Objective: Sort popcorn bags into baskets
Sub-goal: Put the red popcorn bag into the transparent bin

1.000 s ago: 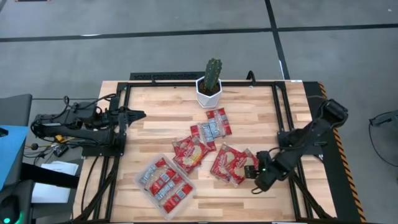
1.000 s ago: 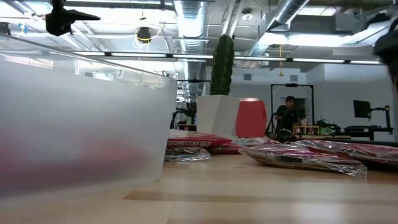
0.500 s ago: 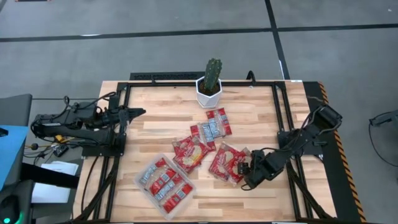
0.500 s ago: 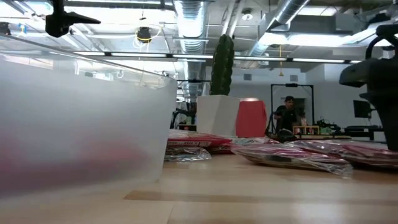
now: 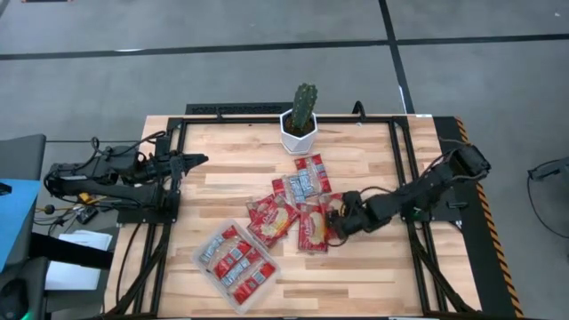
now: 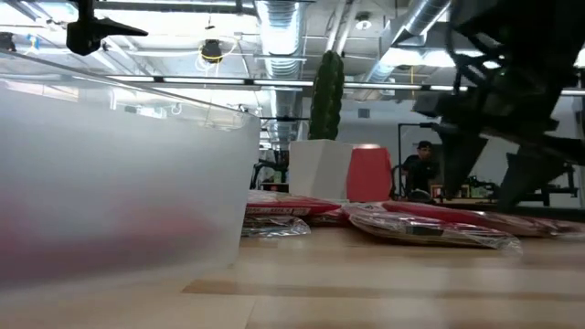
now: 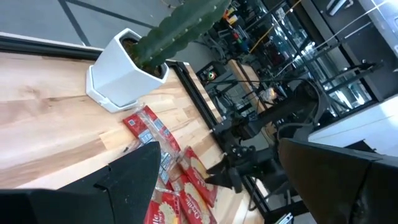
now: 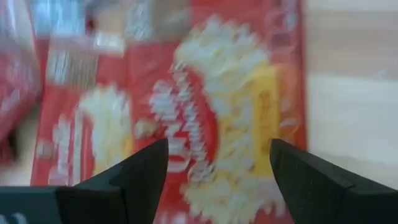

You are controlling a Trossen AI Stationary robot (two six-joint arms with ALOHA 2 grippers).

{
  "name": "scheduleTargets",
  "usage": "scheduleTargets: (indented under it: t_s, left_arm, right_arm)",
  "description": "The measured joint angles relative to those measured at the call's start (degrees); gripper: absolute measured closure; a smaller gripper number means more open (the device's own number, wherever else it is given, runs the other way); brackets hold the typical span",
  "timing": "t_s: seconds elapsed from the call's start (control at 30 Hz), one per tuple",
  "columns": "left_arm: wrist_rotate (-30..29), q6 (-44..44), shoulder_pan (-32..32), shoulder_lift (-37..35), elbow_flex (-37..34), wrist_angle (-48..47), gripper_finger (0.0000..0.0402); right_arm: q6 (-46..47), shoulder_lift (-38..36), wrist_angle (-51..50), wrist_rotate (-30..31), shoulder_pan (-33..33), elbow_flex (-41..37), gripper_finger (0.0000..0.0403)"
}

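At least three large red popcorn bags with yellow pictures point(image 5: 273, 218) point(image 5: 311, 229) lie flat mid-table. Slim silver-middled packets point(image 5: 304, 180) lie just beyond them. The clear tray point(image 5: 216, 267), near the front edge, holds several slim packets point(image 5: 238, 259). My right gripper point(image 5: 336, 219) is open, low over the right-hand large bag's right edge. In the right wrist view that bag point(image 8: 205, 106) fills the picture between the spread fingers point(image 8: 217, 186). The low view shows the gripper point(image 6: 494, 187) just above the bags point(image 6: 430, 228). My left gripper point(image 5: 201, 161) waits open at the table's left. My right gripper comes at the large bag point(image 8: 249, 124) slanting down from the table's right, one finger point(image 8: 127, 180) on either side of its printed face. Whether the fingertips touch the foil, I cannot tell. The bag lies flat on the table.
A cactus in a white hexagonal pot point(image 5: 300, 124) stands at the far edge behind the packets. A black metal frame point(image 5: 267, 111) runs round the tabletop. Bare wood point(image 5: 373, 284) lies near the front right. A person point(image 6: 425, 164) is far off in the room.
My right gripper has swept from the bare wood right of the large bags toward the table's left and somewhat toward the far edge. It now sits over the right-hand bag, with the arm stretched low across the table.
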Motion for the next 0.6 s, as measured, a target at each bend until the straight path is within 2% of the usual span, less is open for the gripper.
scheduleTargets:
  t_s: [0.17,0.37,0.5,0.6]
  left_arm:
    - [0.02,0.39,-0.01,0.02,0.00,-0.21,0.0086]
    - [0.04,0.44,-0.01,0.02,0.00,-0.25,0.0086]
    - [0.06,0.38,0.00,0.01,0.00,-0.27,0.0086]
    - [0.13,0.15,0.00,0.01,0.00,-0.28,0.0086]
  right_arm:
    - [-8.21,-4.83,-1.70,-2.73,-3.63,0.09,0.0101]
    - [-14.71,-9.60,-12.21,-4.72,-6.00,0.02,0.0101]
    - [-16.85,-10.05,-8.78,-4.75,-6.25,-2.03,0.0101]
    - [-16.80,-9.21,-1.70,-4.95,-6.15,-5.36,0.0101]
